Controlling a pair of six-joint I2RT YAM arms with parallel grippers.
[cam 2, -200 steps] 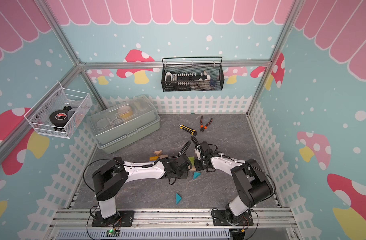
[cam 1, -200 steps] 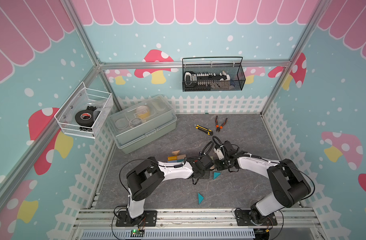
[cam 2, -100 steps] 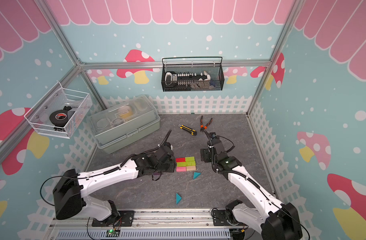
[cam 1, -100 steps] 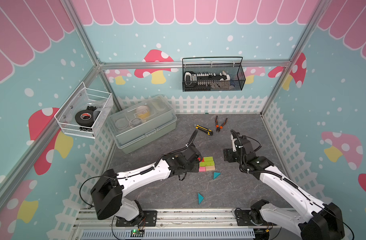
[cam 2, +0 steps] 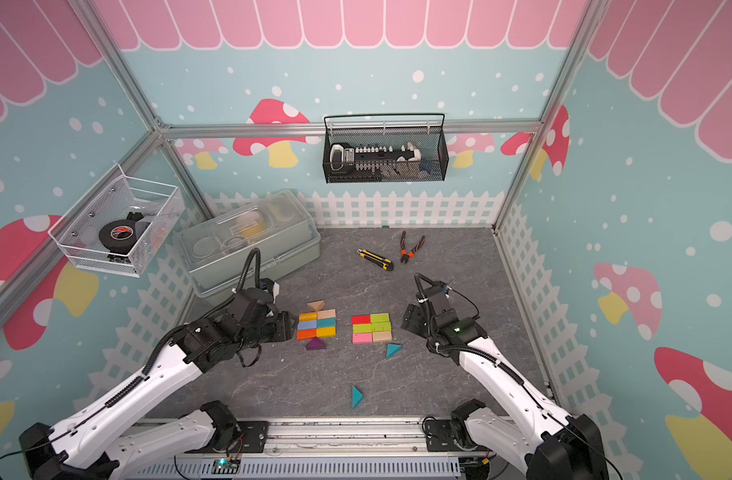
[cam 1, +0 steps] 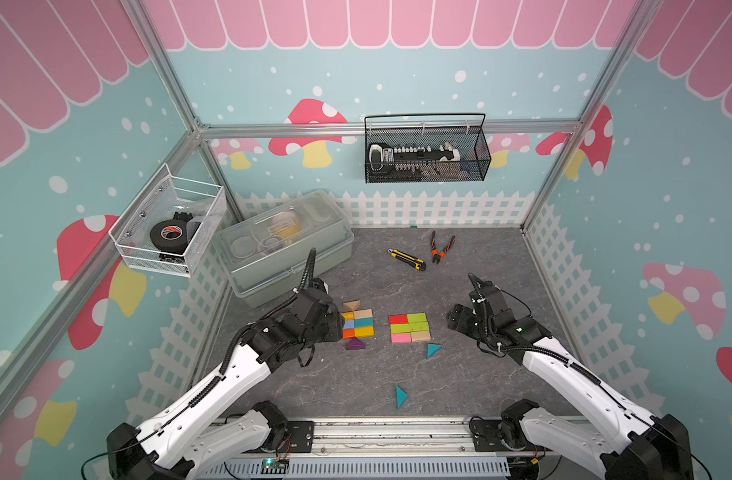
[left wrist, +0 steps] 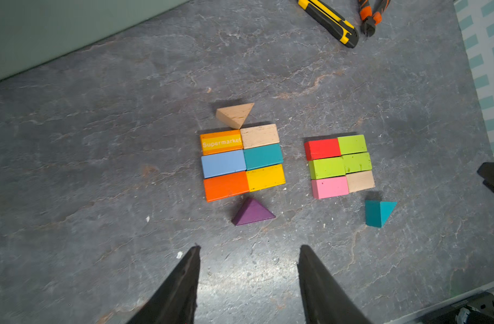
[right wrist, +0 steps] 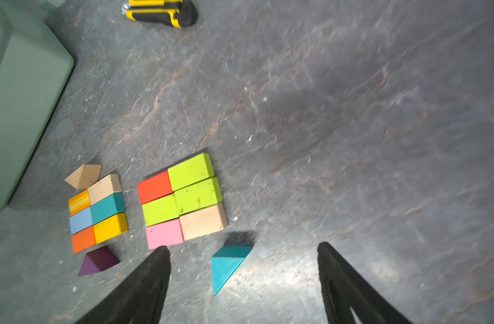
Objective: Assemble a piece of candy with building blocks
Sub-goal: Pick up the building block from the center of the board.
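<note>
Your left candy (left wrist: 241, 164) has both wedges; the right slab (left wrist: 339, 167) lacks its wedges, teal ones (cam 1: 432, 350) loose. Left gripper (left wrist: 248, 252) and right gripper (right wrist: 244, 246) both gape, empty.

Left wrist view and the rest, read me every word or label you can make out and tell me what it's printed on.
"Supermarket": white letters on the orange and yellow striped block, in the left wrist view.
Roll of black tape: a red mark on its core, too small to read.
Utility knife and pliers: no readable print.
Other blocks: plain, no text.
</note>
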